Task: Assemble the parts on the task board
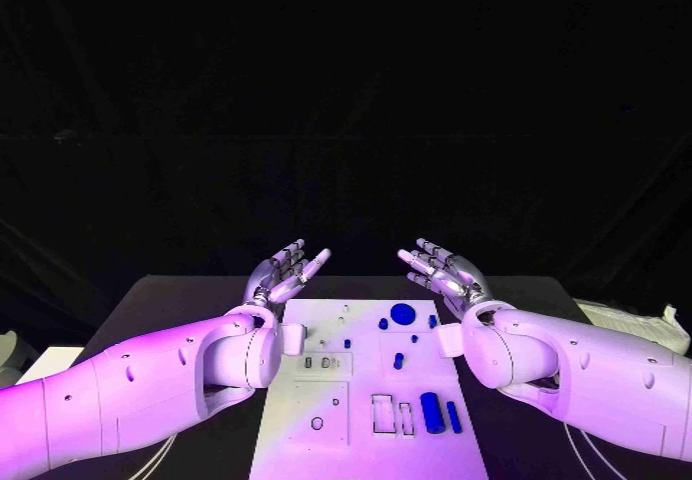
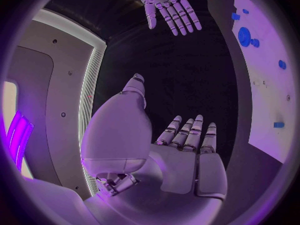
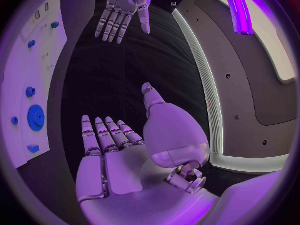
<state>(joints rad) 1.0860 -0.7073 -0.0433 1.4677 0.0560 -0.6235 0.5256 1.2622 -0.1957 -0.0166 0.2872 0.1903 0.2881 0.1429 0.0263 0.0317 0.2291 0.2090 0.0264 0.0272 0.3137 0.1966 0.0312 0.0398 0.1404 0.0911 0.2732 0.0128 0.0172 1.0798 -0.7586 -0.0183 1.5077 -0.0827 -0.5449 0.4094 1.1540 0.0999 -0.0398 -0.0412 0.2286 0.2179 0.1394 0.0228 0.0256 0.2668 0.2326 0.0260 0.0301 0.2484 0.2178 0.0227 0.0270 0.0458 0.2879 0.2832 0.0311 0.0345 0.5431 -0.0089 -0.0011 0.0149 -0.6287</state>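
Hands raised, palms facing each other, above the far end of the task board (image 1: 368, 400): left hand (image 1: 284, 270) and right hand (image 1: 444, 270) both empty, fingers (image 2: 187, 135) spread and straight. Likely a ready pose, leaving the board unobstructed. Blue parts lie on the board: round disc (image 1: 402, 314), cylinder (image 1: 431, 412), thinner rod (image 1: 453, 417). Smaller pegs and recesses hard to identify. Forearms hide the board's side edges on the tabletop (image 1: 173, 300).

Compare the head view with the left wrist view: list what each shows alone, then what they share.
Head view alone: the two long blue cylinders at the task board's near end, and both white arms.
Left wrist view alone: the left hand's palm side.
Shared: the task board, the round blue disc, and both hands, left hand and right hand, open and empty.
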